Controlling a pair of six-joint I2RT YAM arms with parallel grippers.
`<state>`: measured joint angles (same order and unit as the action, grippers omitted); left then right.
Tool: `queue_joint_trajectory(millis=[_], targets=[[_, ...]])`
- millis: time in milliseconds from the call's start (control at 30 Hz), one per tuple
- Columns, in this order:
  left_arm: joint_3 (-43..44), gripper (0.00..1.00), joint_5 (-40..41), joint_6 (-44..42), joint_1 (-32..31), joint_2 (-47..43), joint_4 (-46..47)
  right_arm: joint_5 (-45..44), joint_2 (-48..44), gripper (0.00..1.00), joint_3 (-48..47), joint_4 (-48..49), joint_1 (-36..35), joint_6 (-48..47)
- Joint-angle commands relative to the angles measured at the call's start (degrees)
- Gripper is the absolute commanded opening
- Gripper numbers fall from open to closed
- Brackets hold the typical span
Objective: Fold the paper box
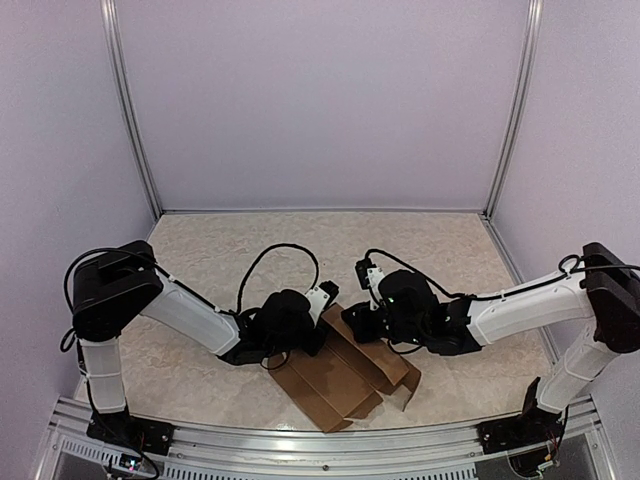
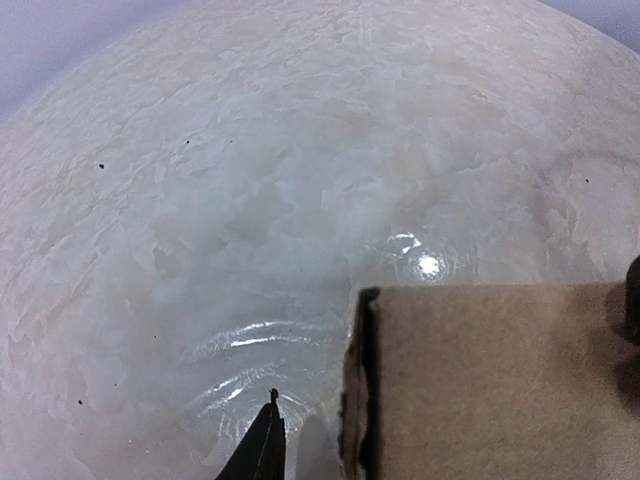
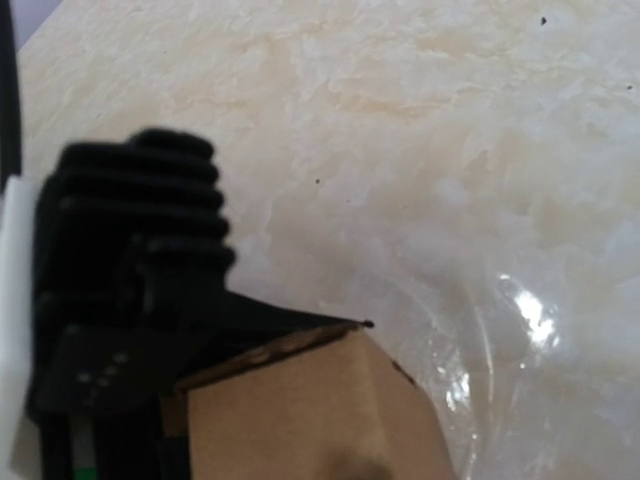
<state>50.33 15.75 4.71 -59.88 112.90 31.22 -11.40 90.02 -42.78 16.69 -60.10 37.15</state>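
Mid-fold, I judge: the paper box point(image 1: 345, 380) lies partly open at six o'clock on the surface point(image 1: 220, 250). The left pincer point(image 1: 322, 316) and right pincer point(image 1: 354, 325) crowd its twelve o'clock flap; whether either is apart or clamped, I cannot tell. Next, one should pin the flap while the other creases it.

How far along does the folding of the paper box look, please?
Partly. Done: some panels of the paper box are creased and stand up. In hand: the left pincer and right pincer are at its far edge. Left: it lies open on the table, flaps spread, not closed.
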Motion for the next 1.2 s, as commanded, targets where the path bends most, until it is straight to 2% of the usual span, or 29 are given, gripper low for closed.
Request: queue_joint_trajectory(millis=[0, 133, 333, 767, 1167], targets=[[1.6, 0.24, 1.4, 2.2, -0.2, 1.3, 3.2, 1.1, 0.0, 0.1, 1.7, -3.1, 0.2, 0.6], [1.5, 0.19, 1.4, 3.8, -0.1, 1.6, 4.8, 1.4, 0.1, 0.09, 1.9, -2.8, 0.2, 0.7], [1.2, 0.0, 0.8, 5.2, -0.4, 1.6, 6.7, 1.4, -0.2, 0.06, 1.9, -2.8, 0.2, 0.7], [0.8, 0.0, 1.4, 4.3, -0.8, 1.3, 7.2, 1.1, -0.7, 0.05, 1.2, -3.8, 0.2, 0.3], [0.3, 0.0, 9.6, 7.0, -0.5, -0.4, 3.2, -1.7, -8.1, 0.28, -0.6, -10.3, 0.2, -1.7]])
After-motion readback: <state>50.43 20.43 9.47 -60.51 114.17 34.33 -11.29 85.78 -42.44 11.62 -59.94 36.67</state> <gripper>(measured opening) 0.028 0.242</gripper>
